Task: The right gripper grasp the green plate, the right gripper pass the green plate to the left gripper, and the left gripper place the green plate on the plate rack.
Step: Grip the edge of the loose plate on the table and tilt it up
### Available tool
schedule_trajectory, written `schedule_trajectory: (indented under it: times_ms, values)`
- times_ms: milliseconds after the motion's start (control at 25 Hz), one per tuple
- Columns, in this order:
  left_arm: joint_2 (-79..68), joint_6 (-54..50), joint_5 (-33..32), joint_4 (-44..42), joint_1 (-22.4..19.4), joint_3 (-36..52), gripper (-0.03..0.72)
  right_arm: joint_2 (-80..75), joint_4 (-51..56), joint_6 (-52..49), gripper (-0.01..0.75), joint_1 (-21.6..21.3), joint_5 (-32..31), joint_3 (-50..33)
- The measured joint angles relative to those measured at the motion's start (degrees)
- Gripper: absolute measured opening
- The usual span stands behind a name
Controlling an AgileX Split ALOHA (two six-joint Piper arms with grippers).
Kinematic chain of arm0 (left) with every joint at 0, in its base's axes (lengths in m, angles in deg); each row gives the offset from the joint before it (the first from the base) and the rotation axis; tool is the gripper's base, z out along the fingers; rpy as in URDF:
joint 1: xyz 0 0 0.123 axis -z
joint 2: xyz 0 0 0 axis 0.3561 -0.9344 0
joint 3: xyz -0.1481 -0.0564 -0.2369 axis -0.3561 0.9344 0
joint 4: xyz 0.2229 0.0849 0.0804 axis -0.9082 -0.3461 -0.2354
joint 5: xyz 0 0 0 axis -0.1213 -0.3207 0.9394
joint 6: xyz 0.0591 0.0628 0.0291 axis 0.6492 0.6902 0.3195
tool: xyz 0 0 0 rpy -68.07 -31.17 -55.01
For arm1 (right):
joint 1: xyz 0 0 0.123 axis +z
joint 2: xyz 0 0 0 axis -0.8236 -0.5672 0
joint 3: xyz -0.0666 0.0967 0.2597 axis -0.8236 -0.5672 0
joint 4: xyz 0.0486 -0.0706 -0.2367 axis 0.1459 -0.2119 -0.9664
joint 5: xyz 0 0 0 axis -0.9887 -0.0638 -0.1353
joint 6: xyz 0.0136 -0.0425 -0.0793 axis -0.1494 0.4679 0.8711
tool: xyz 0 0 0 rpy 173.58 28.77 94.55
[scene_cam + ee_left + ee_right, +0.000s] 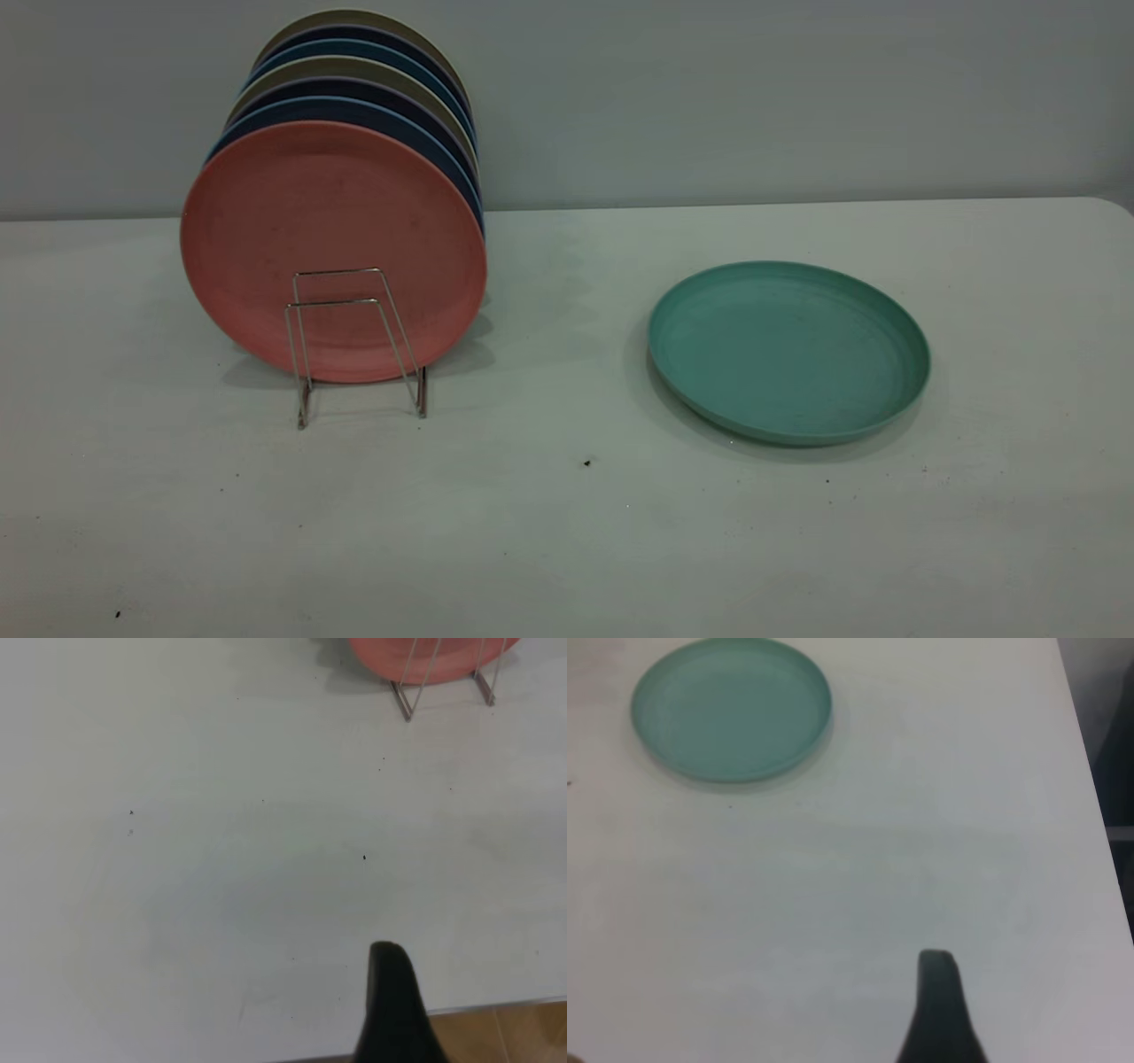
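On the table, left side: we are seeing the plate rack (354,346) standing upright with a stack of plates leaning in it, its two front wire loops showing free.
Rack contents: we are counting seven plates by their rims — one pink plate (332,248) in front, then dark blue plates (425,142) and beige plates (425,93) behind, the rear ones too overlapped to count surely.
Left gripper (394,1010): we are finding it hovering over bare table near the rack's feet; only one dark finger is showing, so we cannot tell how the jaws are standing.
Table, right side: one green plate (788,350) is lying flat, rim up, well apart from the rack.
Right gripper (939,1010): it is hanging over the table away from the plate; its jaws we cannot tell either.
Progress: we are judging nothing done — grasp, handover and racking are all remaining.
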Motion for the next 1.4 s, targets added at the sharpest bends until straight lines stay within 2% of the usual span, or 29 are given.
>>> schedule_trajectory:
  times_ms: [640,1200,1320,1400]
  values:
    - [0.0,0.0,0.0,0.0,0.0,0.0,0.518,0.0,0.0,0.0,0.566,0.0,0.0,0.0]
    - [0.0,0.68,0.09,-0.28,0.0,0.0,0.518,-1.04,0.04,4.21,0.566,0.0,0.05,0.0]
    - [0.0,1.45,2.2,-0.95,0.0,-0.42,0.518,-4.05,0.53,5.43,0.566,0.0,1.34,0.67]
    - [-0.24,1.5,7.25,-1.33,0.0,-0.55,0.518,-6.82,1.66,5.43,0.566,0.0,5.56,1.1]
